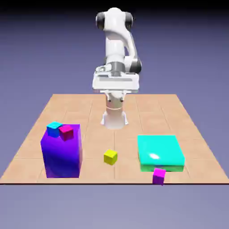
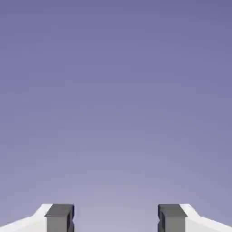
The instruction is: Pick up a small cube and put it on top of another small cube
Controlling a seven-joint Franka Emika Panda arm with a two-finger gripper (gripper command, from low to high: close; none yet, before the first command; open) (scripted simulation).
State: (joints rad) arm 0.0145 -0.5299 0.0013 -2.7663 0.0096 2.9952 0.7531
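The white arm [image 1: 117, 53] stands folded at the table's [image 1: 147, 107] far edge, its hand held high above the wood. A big purple block [image 1: 61, 154] at the exterior view's left carries two little cubes side by side — a cyan cube [image 1: 54, 129] and a pink-red cube [image 1: 66, 132]. A yellow cube [image 1: 110, 157] lies mid-table. A flat cyan slab [image 1: 160, 153] sits right — a small violet-magenta cube [image 1: 159, 175] lies just in front of it.

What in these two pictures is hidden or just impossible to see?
- Hand view: only blank backdrop shows between the open tool tips; no cube or table.
- Exterior view: the tool's tips cannot be made out on the folded arm.
- Exterior view: the teal slab is partly covered by the small cube.
- Exterior view: the purple block hides the floor behind it.
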